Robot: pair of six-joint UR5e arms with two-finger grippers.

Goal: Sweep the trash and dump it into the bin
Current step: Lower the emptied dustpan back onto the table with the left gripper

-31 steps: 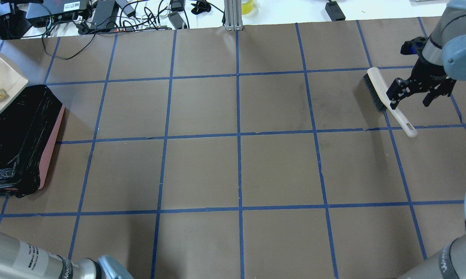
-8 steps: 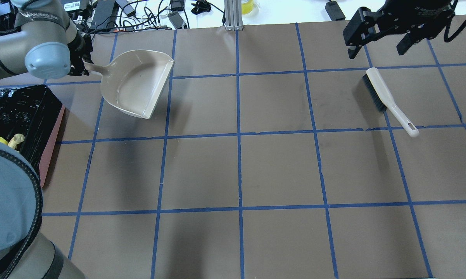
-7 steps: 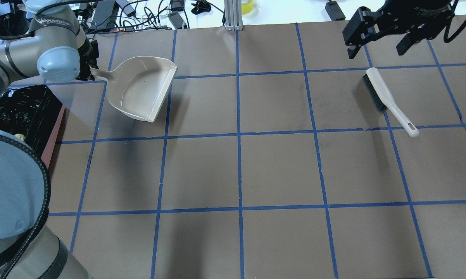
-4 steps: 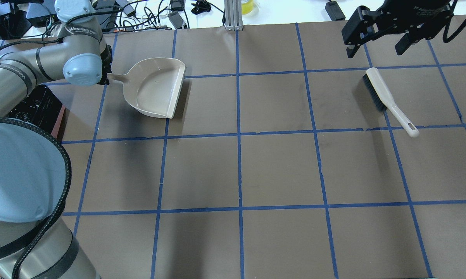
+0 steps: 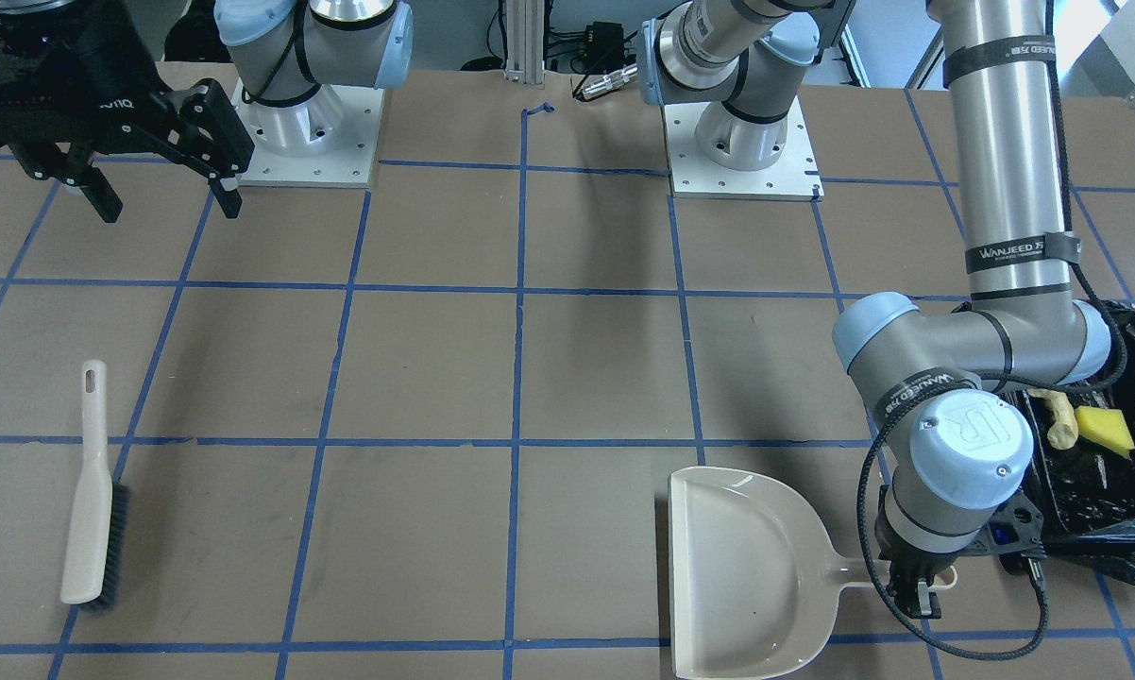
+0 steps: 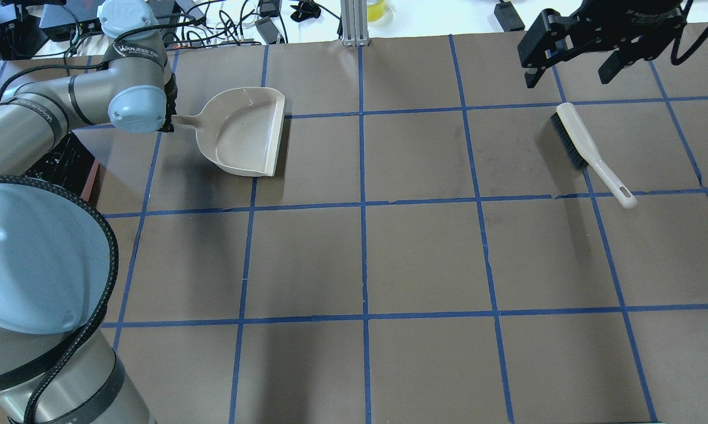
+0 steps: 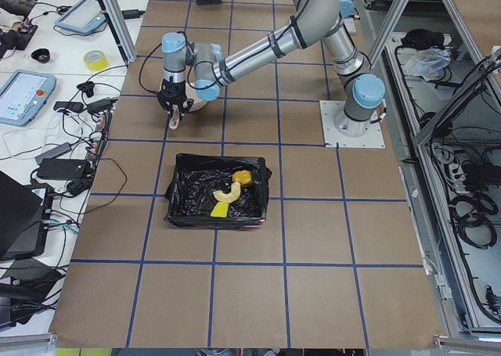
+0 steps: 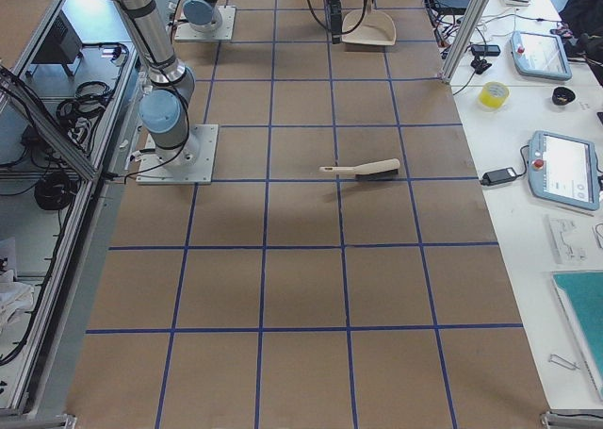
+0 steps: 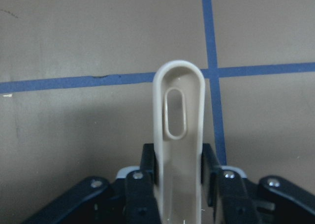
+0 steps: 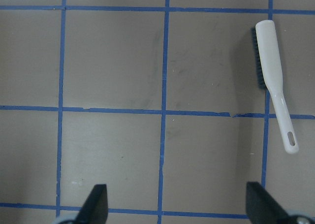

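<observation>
- So, the dump step reads as done: all the trash sits inside the bin (image 7: 178,215): croissant (image 7: 231,192), yellow wedge (image 7: 220,210), orange lump (image 7: 243,177).
- Vs 4.4 s ago: the pan was tilted over the bin with food still on it. Now the food is in the bag, so only tool put-down looks left.
- Next over, the left gripper (image 9: 179,160) pinches the dustpan handle (image 9: 178,115), fingers (image 9: 147,160) pressed on both sides.
- The dustpan (image 6: 245,132) is empty, roughly level, mouth facing right, near the bin's right side. Can't tell if it touches the table (image 6: 424,253) or sits just above.
- Vs 0.6 s ago: the pan has shifted slightly right and its shadow has shrunk, so I judge it's being lowered.
- The brush (image 6: 584,147) lies flat on the right half, same spot as before.
- The right gripper (image 6: 566,70) is spread wide and empty, hovering past the brush head. 4.4 s ago it was low beside the brush handle.
</observation>
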